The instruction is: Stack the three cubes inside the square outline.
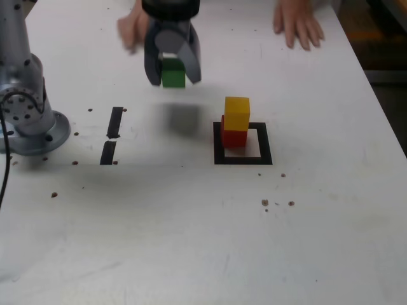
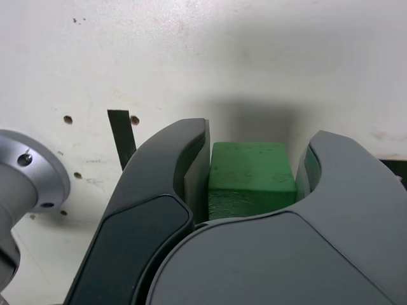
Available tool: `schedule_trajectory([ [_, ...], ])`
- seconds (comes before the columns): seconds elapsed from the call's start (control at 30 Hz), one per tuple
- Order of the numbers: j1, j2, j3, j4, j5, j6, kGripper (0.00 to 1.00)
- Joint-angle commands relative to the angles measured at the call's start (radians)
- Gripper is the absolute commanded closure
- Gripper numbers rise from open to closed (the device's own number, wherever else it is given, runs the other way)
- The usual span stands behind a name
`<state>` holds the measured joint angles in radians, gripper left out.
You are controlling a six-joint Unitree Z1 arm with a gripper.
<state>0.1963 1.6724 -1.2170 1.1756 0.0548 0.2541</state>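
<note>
Green cube (image 1: 173, 74) is in my gripper (image 1: 173, 71) right now, up off the tabletop with its shadow sitting on the white surface underneath. In the wrist view the green cube (image 2: 252, 180) sits squarely between the two dark fingers (image 2: 162, 210), gripper (image 2: 253, 190) closed onto its sides, so the grip looks decent to me.

The thing that matters: the stack is off toward the exterior view's right and nearer the front edge of the table from where I'm hovering. Yellow cube (image 1: 237, 113) sits on the red cube (image 1: 233, 135), and the red one is inside the square outline (image 1: 242, 158), crowded toward the outline's far-left corner rather than centred. The yellow looks nudged slightly right of the red, not perfectly flush.

So my guess is I need to carry the green sideways to the right and a bit forward, staying above the yellow's top, then come straight down. Cubes have no long axis, so it's just about squaring the faces.

Two short tape strips (image 1: 112, 136) lie left of me, near the arm base (image 1: 28, 121). A person's hands (image 1: 297, 24) rest at the table's far edge.
</note>
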Motion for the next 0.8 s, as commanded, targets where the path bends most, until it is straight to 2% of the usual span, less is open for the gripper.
schedule_trajectory([
  [0.0, -0.021, -0.014, -0.057, 0.071, 0.014, -0.018, 0.81],
  [0.1, -0.064, -0.021, -0.173, 0.166, 0.026, -0.049, 0.81],
  [0.33, -0.163, 0.006, -0.372, 0.270, 0.025, -0.107, 0.81],
  [0.5, -0.222, 0.046, -0.462, 0.291, 0.010, -0.137, 0.81],
  [0.77, -0.295, 0.112, -0.529, 0.273, -0.018, -0.197, 0.81],
])
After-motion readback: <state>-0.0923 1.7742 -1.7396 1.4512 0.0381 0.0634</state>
